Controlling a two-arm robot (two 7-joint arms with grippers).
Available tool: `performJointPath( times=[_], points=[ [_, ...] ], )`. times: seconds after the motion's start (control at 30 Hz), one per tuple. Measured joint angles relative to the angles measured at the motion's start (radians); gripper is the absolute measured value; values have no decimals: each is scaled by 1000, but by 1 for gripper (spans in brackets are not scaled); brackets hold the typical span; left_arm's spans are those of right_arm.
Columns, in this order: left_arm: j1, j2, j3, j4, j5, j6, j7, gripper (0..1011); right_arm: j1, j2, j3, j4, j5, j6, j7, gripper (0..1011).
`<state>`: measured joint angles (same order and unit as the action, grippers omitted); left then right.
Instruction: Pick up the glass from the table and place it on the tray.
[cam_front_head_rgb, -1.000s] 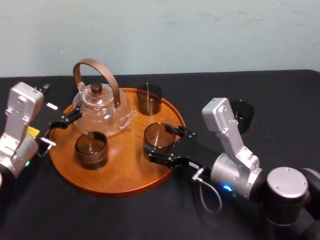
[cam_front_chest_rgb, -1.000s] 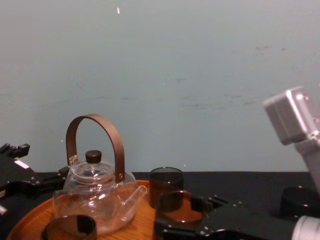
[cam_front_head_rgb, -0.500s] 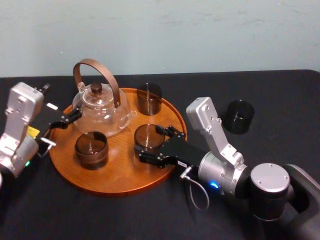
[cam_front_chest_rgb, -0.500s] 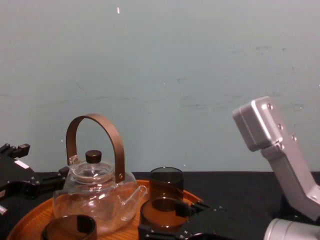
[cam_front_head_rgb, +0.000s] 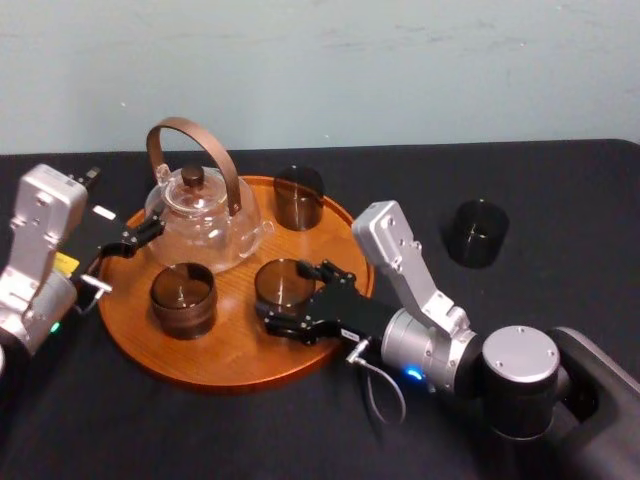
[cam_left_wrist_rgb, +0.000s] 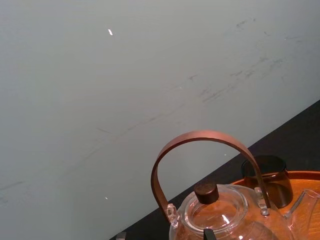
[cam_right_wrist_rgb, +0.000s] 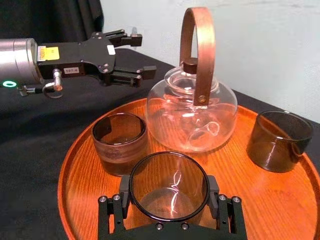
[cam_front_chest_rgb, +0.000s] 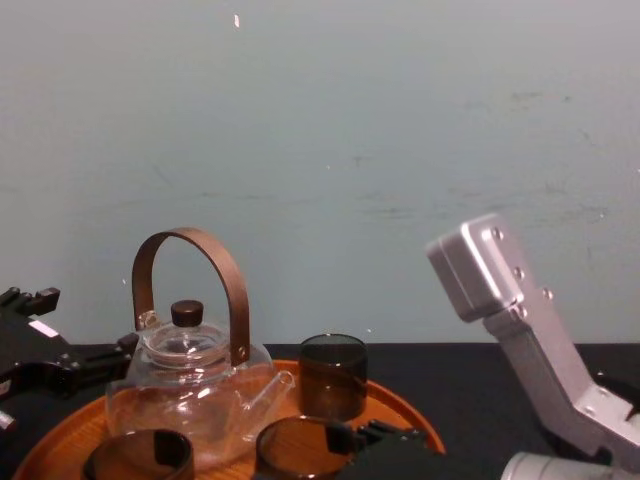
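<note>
Glass (cam_right_wrist_rgb: 169, 186): smoky, short, round, clamped in the right gripper (cam_right_wrist_rgb: 169, 202), one black finger pressed on each side of its wall. The gripper body sits to the right of it and about level with it. The glass sticks out just past the fingertips, toward the teapot (cam_front_head_rgb: 205, 215).

The glass is upright, mouth up, long axis vertical, no tilt. Its rim is a full circle in the right wrist view and it is empty.

It is over the tray (cam_front_head_rgb: 230, 355), in the near right part and inside the rim. Cannot tell if its base touches the wood or hangs just above it.

A second glass (cam_front_head_rgb: 183, 298) stands upright on the tray to its left, near but apart. A third glass (cam_front_head_rgb: 298, 197) stands upright at the far side of the tray, right of the teapot. The teapot is clear glass with a brown hoop handle, on the far left part of the tray.

A dark glass (cam_front_head_rgb: 477, 232) stands on the black table (cam_front_head_rgb: 560, 180) to the right, well apart from the tray.

The left gripper (cam_right_wrist_rgb: 137, 52) is at the tray's left edge, pointing at the teapot. Its fingers are spread with nothing between them.
</note>
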<state>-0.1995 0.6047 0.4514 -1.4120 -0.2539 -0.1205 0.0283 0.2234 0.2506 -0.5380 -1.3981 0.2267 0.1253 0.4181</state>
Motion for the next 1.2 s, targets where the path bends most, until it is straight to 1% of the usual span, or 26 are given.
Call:
performJointPath(
  times=[0.63,1.2],
  points=[
    [0,0,0,0,0,0,0,1001,16,-7,-24,19,-12,7,16,904],
    [0,0,0,0,0,0,0,1001,15,-6,-22,19,-12,7,16,904]
  ],
)
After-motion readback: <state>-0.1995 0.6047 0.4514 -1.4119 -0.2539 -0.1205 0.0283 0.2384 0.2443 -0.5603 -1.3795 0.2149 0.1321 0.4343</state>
